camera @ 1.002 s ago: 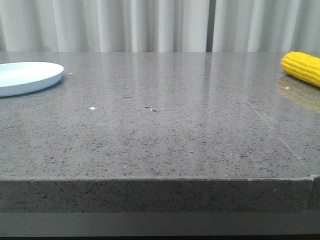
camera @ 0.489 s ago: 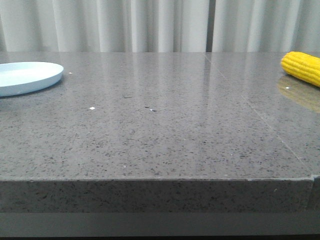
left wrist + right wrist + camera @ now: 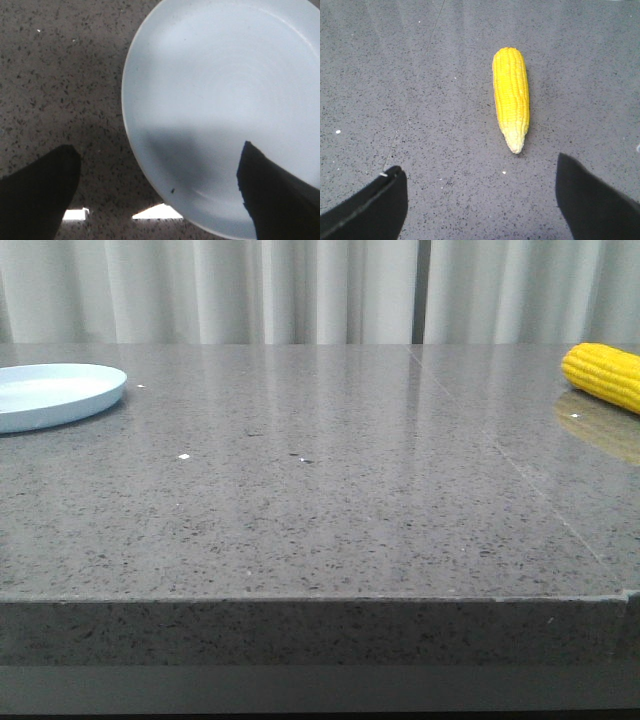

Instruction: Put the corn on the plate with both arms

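Note:
The yellow corn (image 3: 604, 375) lies on the grey table at the far right, partly cut off by the front view's edge. In the right wrist view the whole corn (image 3: 511, 95) lies flat, its pale tip pointing toward my right gripper (image 3: 479, 185), which hangs open above the table a short way from the tip, holding nothing. The pale blue plate (image 3: 55, 392) sits at the far left. My left gripper (image 3: 159, 172) is open above the plate's (image 3: 220, 90) rim, one finger over the table, the other over the plate. Neither gripper shows in the front view.
The speckled grey stone table (image 3: 320, 490) has a seam (image 3: 520, 475) running front to back on the right side. White curtains (image 3: 300, 290) hang behind. Small white specks (image 3: 184, 456) lie on the surface.

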`<state>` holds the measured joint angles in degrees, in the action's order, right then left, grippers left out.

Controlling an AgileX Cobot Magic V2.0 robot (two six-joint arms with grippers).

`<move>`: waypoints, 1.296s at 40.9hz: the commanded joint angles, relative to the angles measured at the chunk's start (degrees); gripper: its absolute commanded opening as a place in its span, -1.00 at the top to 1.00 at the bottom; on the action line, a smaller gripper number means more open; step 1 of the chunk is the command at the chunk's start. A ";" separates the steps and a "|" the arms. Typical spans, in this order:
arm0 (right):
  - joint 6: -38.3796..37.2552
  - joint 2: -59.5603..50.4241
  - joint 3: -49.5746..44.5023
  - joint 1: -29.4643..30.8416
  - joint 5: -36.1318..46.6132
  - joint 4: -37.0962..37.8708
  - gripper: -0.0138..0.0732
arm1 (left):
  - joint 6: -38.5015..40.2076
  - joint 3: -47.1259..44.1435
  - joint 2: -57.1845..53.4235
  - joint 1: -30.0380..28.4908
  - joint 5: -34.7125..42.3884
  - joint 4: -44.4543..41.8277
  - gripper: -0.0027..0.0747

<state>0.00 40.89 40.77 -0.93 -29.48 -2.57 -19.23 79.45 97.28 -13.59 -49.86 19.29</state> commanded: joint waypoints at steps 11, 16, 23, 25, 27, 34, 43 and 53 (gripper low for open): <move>0.46 0.27 1.88 -0.19 4.36 -0.03 -0.76 | -0.15 4.49 2.31 -0.13 4.69 1.83 -0.67; 0.46 0.27 1.88 -0.19 4.36 -0.03 -0.76 | -0.15 4.49 2.31 -0.13 6.18 1.83 -0.67; 0.46 0.27 1.88 -0.19 4.36 -0.03 -0.76 | -0.15 4.49 2.31 -0.13 6.38 1.83 -0.67; 0.46 0.27 1.88 -0.19 4.36 -0.03 -0.76 | -0.15 4.49 2.45 -0.13 6.24 1.83 -0.67; 0.46 0.27 1.88 -0.19 4.36 -0.03 -0.76 | -0.15 4.49 2.73 -0.13 5.99 1.83 -0.67; 0.46 0.27 1.88 -0.19 4.36 -0.03 -0.76 | -0.15 4.49 4.43 0.09 3.88 1.83 -0.67; 0.46 0.27 1.88 -0.19 4.36 -0.03 -0.76 | -0.15 4.49 4.54 0.34 3.38 1.83 -0.22; 0.46 0.27 1.88 -0.19 4.36 -0.03 -0.76 | -0.15 4.49 5.49 0.34 1.85 1.83 0.84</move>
<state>0.00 40.89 40.77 -0.93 -29.39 -2.57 -19.32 82.11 104.95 -13.59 -48.63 19.51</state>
